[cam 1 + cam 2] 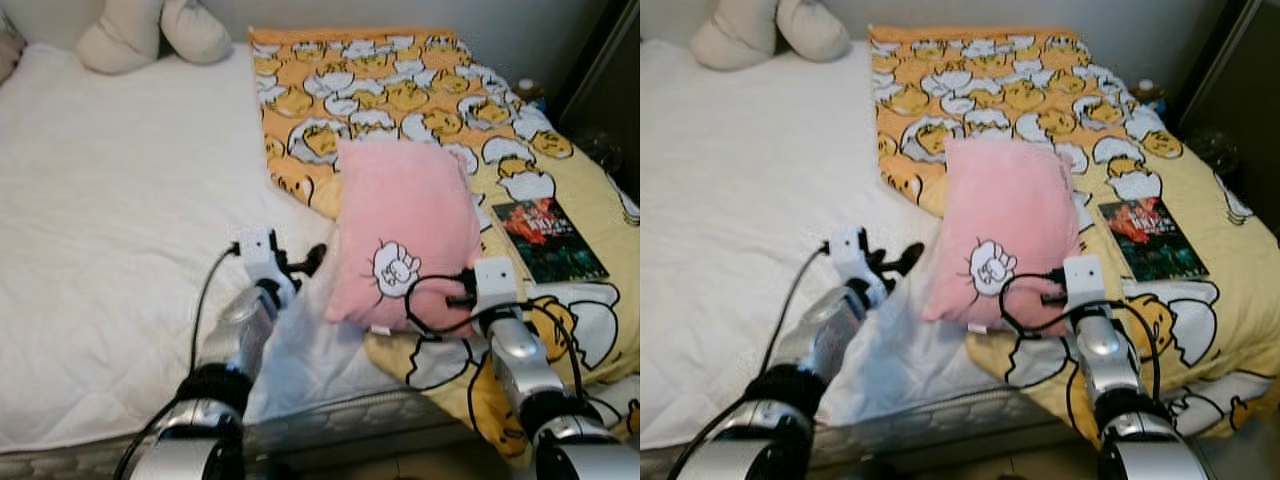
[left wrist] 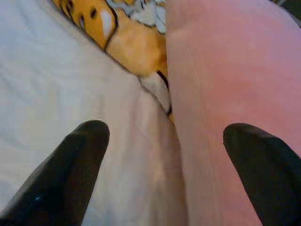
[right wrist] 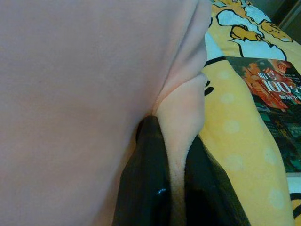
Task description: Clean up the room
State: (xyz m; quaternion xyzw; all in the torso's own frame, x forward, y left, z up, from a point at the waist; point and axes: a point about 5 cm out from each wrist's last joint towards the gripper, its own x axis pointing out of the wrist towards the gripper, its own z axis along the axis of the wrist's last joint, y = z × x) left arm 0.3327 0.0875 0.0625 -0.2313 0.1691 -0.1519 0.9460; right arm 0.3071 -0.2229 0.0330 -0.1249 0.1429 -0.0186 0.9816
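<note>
Right wrist view shows the right gripper [image 3: 176,188] pinching the pillow's [image 1: 405,225] edge on the blanket [image 1: 400,90], a book [image 1: 548,238] just beside it, while the left gripper [image 2: 164,174] spreads wide at its other side.

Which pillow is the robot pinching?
The pink pillow; the right gripper pinches its edge. The cream plush toy lies untouched at the bed's head.
</note>
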